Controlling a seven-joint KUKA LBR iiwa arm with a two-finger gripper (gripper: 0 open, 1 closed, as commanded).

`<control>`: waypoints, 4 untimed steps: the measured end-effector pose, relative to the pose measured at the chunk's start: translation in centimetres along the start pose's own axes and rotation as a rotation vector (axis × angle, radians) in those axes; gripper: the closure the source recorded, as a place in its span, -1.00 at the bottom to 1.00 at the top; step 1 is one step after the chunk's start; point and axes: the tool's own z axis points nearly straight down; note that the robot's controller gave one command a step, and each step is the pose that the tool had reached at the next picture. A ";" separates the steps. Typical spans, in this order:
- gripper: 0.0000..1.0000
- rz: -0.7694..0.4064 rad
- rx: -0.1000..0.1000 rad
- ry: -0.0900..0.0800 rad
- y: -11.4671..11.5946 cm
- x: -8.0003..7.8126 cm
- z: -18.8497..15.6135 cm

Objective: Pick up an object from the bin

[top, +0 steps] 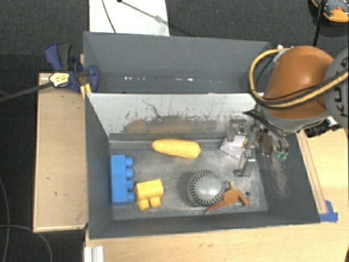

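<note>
Six loose things are recorded on the floor of the grey metal bin (174, 113). The pincer (246, 157) is found low in the right half of the bin, near the back wall, beneath the arm's orange cover (297, 81). Whether the pincer is released or clenched cannot be told, and nothing is confirmed as grasped.

A small pale, whitish-lilac piece (232, 145) is noted just to the left of the pincer, touching it or very nearly so; which of the two cannot be told. Of all the items, this one lies closest to the pincer.

A round grey ball with a ribbed, mesh-like left side (205, 189) is seen in front of the pincer, near the front wall. An orange, pointed scrap (229, 199) is lodged against the ball's right lower side.

A yellow, corn-shaped item (175, 148) is laid lengthwise near the back of the floor, well to the left of the pincer. A blue studded building block (122, 179) is placed along the left wall. A smaller yellow block (149, 194) is set just beside its right front corner.
</note>
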 end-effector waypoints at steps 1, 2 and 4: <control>-1.00 -0.146 0.000 -0.002 -0.9 -1.1 -1.6; -1.00 -0.232 0.003 -0.014 -0.4 -1.1 0.4; -1.00 0.067 0.000 -0.005 -1.3 1.6 4.3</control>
